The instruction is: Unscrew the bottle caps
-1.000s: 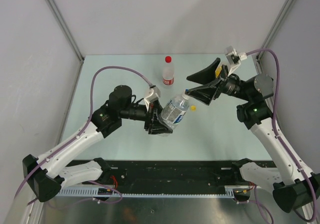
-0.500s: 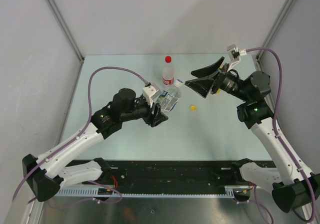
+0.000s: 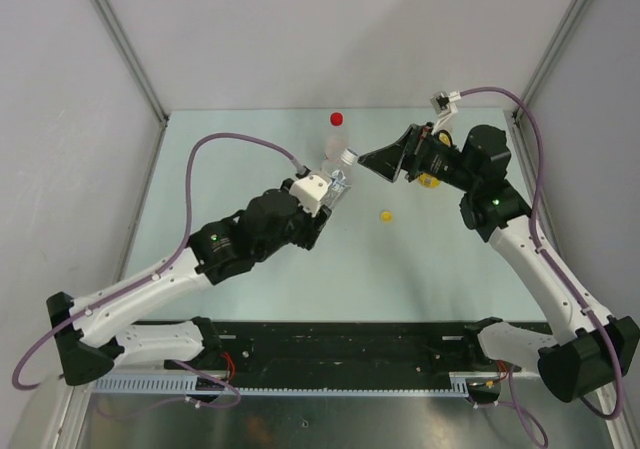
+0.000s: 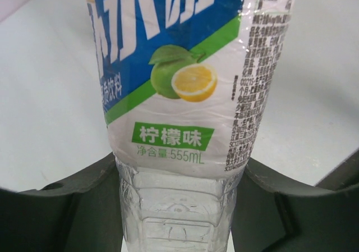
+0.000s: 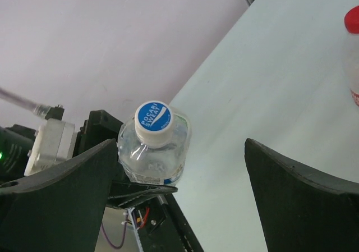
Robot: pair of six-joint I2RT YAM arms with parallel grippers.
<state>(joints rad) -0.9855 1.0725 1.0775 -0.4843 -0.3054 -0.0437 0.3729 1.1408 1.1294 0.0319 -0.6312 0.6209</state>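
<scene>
My left gripper (image 3: 328, 197) is shut on the lower body of the clear bottle with the blue-white label (image 4: 179, 67), holding it tilted toward my right gripper. Its white cap with a blue printed top (image 5: 153, 117) (image 3: 349, 156) is on the neck. My right gripper (image 3: 376, 159) is open wide and points at that cap. In the right wrist view the cap lies ahead of the jaws, nearer the left finger (image 5: 67, 190), with nothing touching it. Just behind stands the bottle with the red cap (image 3: 337, 119) (image 5: 352, 19). A loose yellow cap (image 3: 385, 215) lies on the table.
A yellow object (image 3: 430, 180) shows partly under my right wrist; most of it is hidden. The pale green table (image 3: 250, 149) is walled by grey panels at the back and sides. The red-capped bottle stands very close to the held bottle.
My left arm has carried the held bottle back toward the red-capped bottle and still holds it tilted. My right gripper has opened wide and swung left toward the held bottle's cap.
</scene>
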